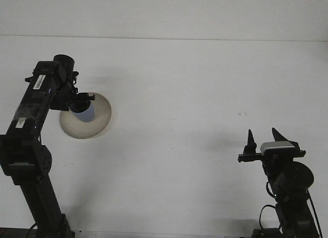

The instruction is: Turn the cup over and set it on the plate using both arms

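Cup [85, 113]: pale blue, sitting over the plate [97, 122] in the upper left of the frame, being released by the left gripper [81, 101]. Right gripper [263, 136]: idling at lower right, fingers spread, grasping nothing. Table [184, 94]: white.

Table [179, 94]: I've got it filling the view, its far edge running across the top.
Plate [97, 122]: I see it on the table at far left.
Cup [84, 113]: I have it over the plate's left part, at the tip of the left arm; whether it touches the plate, I can't tell.
Left gripper [81, 100]: I see it at the cup's top, above the plate's far-left rim, with its arm rising from the near-left corner.
Right gripper [265, 139]: I've got it near right, well apart from the plate, fingers spread and pointing far, nothing between them.
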